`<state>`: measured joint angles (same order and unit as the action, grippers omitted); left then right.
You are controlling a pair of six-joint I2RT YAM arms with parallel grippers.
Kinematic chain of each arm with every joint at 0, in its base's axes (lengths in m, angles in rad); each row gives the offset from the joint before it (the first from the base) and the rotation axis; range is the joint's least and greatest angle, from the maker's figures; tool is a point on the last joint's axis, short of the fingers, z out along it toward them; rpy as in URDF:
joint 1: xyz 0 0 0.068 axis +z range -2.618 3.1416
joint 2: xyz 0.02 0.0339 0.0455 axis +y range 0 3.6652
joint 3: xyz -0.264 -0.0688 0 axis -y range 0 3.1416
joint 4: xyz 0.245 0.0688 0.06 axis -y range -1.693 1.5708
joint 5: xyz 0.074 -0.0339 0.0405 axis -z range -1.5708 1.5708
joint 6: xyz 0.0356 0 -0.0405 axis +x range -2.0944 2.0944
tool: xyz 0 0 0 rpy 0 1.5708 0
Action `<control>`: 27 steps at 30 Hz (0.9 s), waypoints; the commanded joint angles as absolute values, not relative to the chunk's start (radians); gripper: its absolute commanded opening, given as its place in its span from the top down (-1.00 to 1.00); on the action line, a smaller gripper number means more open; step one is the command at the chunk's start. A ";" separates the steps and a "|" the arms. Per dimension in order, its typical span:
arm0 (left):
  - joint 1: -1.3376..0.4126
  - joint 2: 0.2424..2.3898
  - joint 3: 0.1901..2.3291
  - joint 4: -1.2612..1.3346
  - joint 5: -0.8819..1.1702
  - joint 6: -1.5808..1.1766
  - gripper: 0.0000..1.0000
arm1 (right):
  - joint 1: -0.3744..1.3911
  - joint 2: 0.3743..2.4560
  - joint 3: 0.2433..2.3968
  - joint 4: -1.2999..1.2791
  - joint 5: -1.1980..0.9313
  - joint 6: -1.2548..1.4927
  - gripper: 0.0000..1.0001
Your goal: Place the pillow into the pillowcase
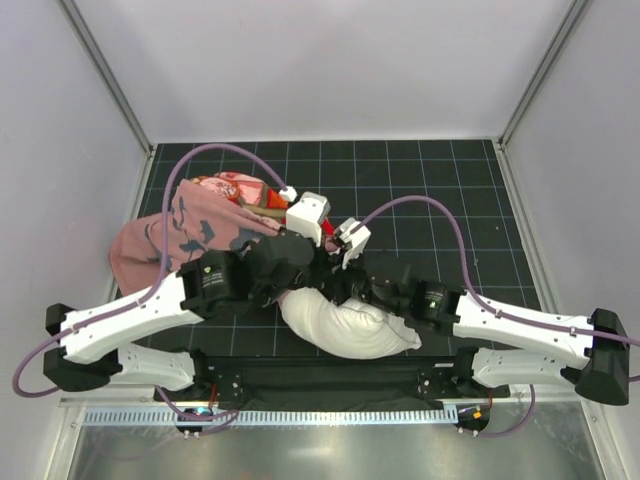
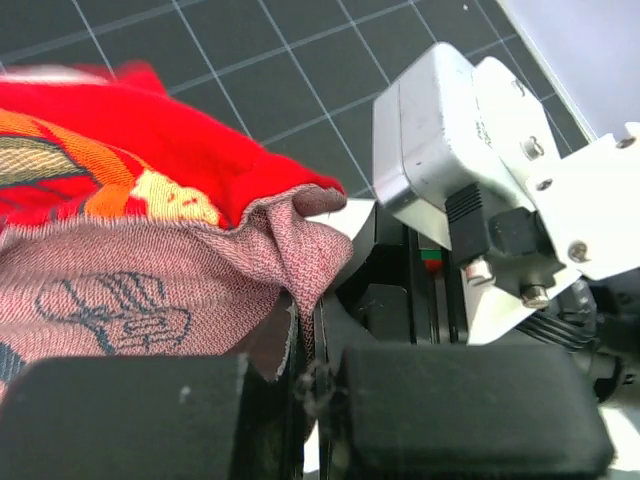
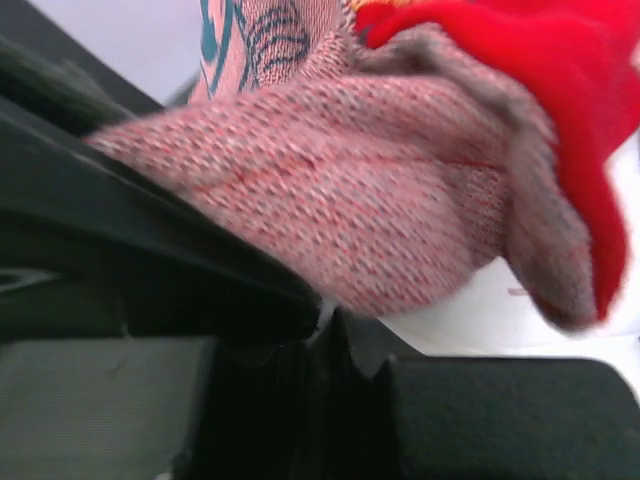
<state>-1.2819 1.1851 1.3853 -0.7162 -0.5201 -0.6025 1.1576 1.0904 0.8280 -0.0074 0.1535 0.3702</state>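
The pillowcase (image 1: 190,225) lies bunched at the left back of the mat, pale pink side up with red print showing. The white pillow (image 1: 350,328) lies crumpled near the front, under the two wrists. My left gripper (image 2: 312,335) is shut on a pink-backed edge of the pillowcase (image 2: 150,250). My right gripper (image 3: 335,325) has its jaws closed on another fold of the pillowcase (image 3: 350,190), with the pillow (image 3: 480,320) showing white just beneath. Both grips sit close together above the pillow's back edge.
The black gridded mat (image 1: 440,190) is walled by pale panels on three sides. The right wrist's white camera housing (image 2: 450,130) sits right beside my left gripper. Purple cables (image 1: 215,150) loop over the back of the mat.
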 commanded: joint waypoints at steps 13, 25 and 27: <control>-1.437 1.124 1.621 -0.395 -0.336 -0.696 1.00 | 1.177 0.919 0.794 0.422 0.180 0.521 0.92; -1.408 1.380 2.110 -0.813 -0.428 -0.738 0.89 | 1.134 0.859 1.002 -0.054 0.303 0.883 0.92; -1.344 1.437 2.174 -0.894 -0.385 -0.776 0.90 | 1.070 0.851 0.996 -0.165 0.213 0.975 0.92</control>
